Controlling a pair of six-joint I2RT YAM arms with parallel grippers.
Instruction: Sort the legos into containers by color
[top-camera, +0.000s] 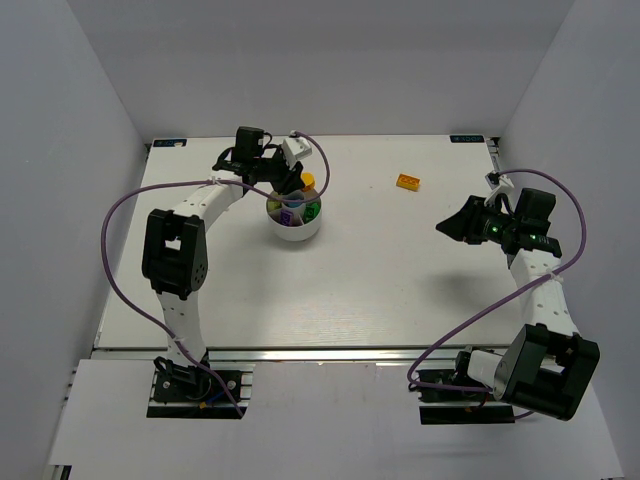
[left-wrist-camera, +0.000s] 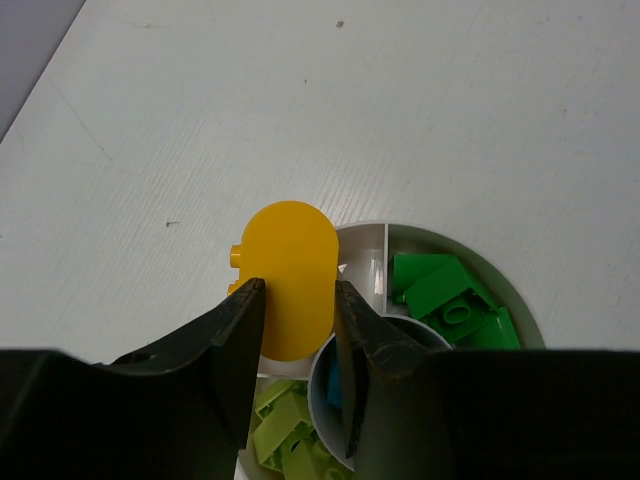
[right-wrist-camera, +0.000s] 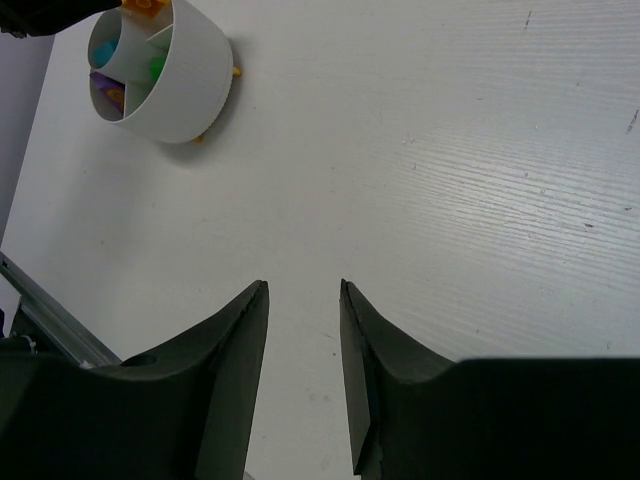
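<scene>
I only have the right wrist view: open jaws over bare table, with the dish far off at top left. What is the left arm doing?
Observer: The left gripper pinches an orange brick above the dish, at its rim.
Operator: Any bricks outside the dish?
Observer: One. A second orange brick lies loose to the right of the dish, nearer the right gripper.
Operator: I can't make out the sorting from here.
Observer: Green bricks share one wedge, and lime ones are in another.

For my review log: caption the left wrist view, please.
Left claw holding a yellow brick at the rim of the divided dish, green bricks inside.
</scene>
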